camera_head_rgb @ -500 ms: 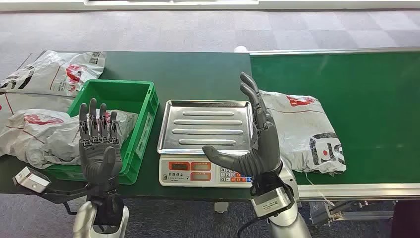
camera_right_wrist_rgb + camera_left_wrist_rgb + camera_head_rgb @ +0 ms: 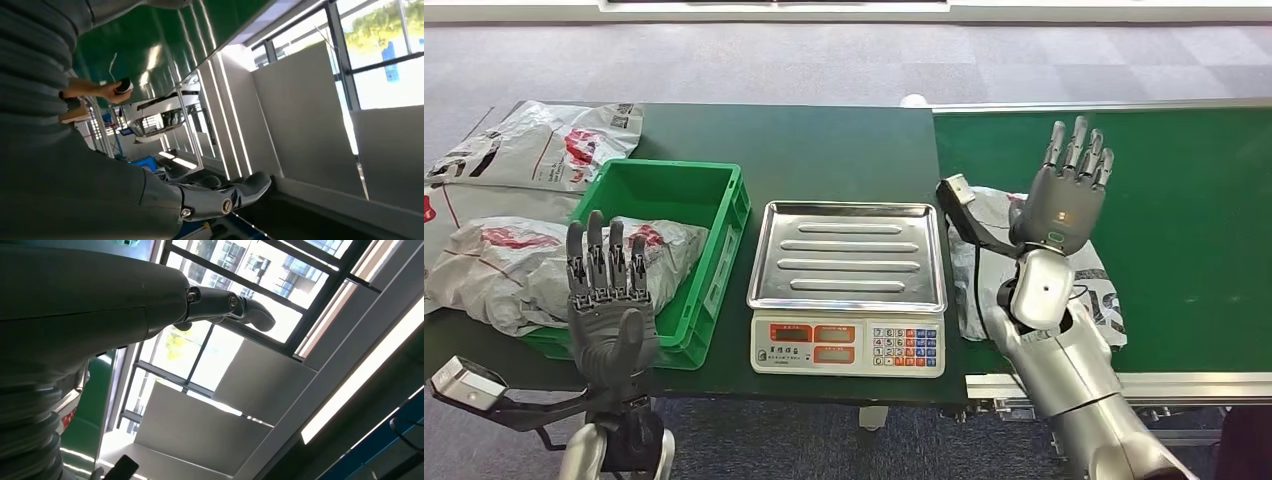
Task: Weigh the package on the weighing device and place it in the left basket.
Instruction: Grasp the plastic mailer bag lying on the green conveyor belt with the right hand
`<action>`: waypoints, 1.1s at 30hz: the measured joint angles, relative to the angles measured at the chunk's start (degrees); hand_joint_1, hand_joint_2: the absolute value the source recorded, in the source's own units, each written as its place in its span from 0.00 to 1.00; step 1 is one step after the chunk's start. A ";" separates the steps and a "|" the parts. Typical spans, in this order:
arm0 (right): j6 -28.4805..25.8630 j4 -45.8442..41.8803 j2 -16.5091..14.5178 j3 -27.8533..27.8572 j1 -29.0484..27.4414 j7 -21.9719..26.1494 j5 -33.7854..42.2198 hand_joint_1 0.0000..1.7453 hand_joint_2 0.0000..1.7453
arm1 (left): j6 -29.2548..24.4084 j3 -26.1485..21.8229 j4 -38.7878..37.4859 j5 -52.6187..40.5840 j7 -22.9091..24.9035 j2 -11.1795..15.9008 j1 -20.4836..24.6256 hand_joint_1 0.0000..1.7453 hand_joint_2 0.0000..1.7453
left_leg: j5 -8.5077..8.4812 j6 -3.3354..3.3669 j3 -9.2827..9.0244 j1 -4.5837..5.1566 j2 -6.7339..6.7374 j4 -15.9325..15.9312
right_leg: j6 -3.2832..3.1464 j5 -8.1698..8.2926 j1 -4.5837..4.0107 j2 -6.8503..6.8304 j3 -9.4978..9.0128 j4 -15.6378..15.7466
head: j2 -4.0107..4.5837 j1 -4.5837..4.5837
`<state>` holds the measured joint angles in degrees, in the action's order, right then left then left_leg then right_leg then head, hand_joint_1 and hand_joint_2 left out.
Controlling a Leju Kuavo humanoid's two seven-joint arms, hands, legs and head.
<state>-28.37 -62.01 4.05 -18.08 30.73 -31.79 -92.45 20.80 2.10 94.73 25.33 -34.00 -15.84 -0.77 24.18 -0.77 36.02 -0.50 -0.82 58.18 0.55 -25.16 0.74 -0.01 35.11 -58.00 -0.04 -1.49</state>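
The right hand (image 2: pixel 1072 192) is raised over the green conveyor belt (image 2: pixel 1184 200), fingers spread and holding nothing, directly above the grey courier package (image 2: pixel 1096 290) lying on the belt just right of the weighing scale (image 2: pixel 848 290). The scale's steel tray (image 2: pixel 848 256) is bare. The left hand (image 2: pixel 608 300) hovers with fingers spread and upright at the near edge of the green basket (image 2: pixel 664 190), which already holds one grey bag (image 2: pixel 659 248). More bags (image 2: pixel 534 145) lie on the dark tabletop (image 2: pixel 824 150) left of the basket.
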 joint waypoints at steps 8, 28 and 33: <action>-1.06 18.18 6.01 -1.68 7.83 0.65 2.48 0.00 1.00 | -0.82 -0.12 2.30 -0.02 0.62 0.08 -1.66 0.00 1.00 | 0.01 0.01 0.10 0.04 -0.06 0.01 | 0.03 -0.04 -0.02 -0.02 0.08 0.00 | 0.00 0.00; 28.50 37.67 7.39 12.00 13.44 29.64 26.43 0.00 1.00 | -0.66 -0.87 6.44 -1.59 -0.30 0.33 -4.05 0.00 1.00 | 0.02 0.04 0.19 0.04 -0.04 0.00 | 0.04 -0.04 0.04 0.00 0.16 0.00 | 0.00 0.01; 33.39 38.61 7.23 13.72 13.64 32.96 27.40 0.00 1.00 | -0.38 -1.17 7.25 -2.03 0.22 0.33 -4.61 0.00 1.00 | 0.03 0.05 0.19 0.04 -0.01 0.00 | 0.06 -0.05 0.05 0.04 0.18 0.00 | 0.00 0.01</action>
<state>5.02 -23.39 11.28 -4.36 44.37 1.17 -65.06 20.42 0.93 101.97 23.30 -33.78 -15.51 -5.37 24.21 -0.72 36.21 -0.46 -0.83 58.18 0.61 -25.21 0.79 0.03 35.29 -58.00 -0.04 -1.49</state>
